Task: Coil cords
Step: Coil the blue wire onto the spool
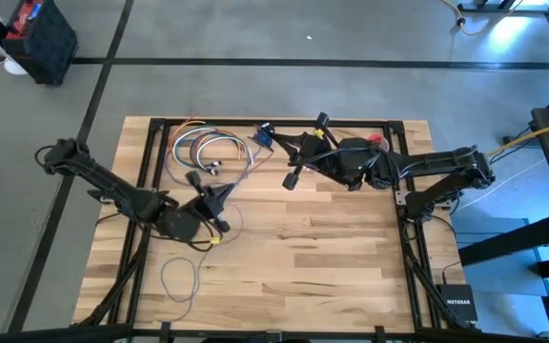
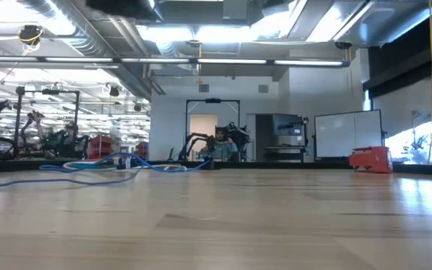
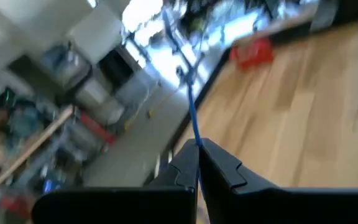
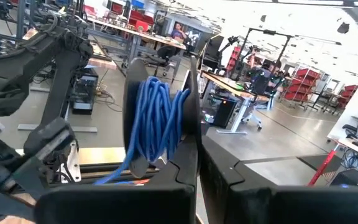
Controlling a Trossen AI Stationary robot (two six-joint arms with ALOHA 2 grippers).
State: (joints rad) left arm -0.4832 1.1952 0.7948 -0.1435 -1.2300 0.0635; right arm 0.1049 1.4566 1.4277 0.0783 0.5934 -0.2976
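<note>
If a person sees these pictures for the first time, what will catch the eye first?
Probably the blue cord, wound in a thick coil that the shut right end effector holds up over the table's far edge. Next, the left end effector, pinching a taut strand of that cord near the table's left middle.

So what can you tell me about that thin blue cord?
The cord is very thin, bluish and flexible. The left hand is shut on one stretch, which runs straight out from its fingertips. Several loops are wound on a black spool held by the shut right hand. A slack loop lies on the wooden table.
</note>
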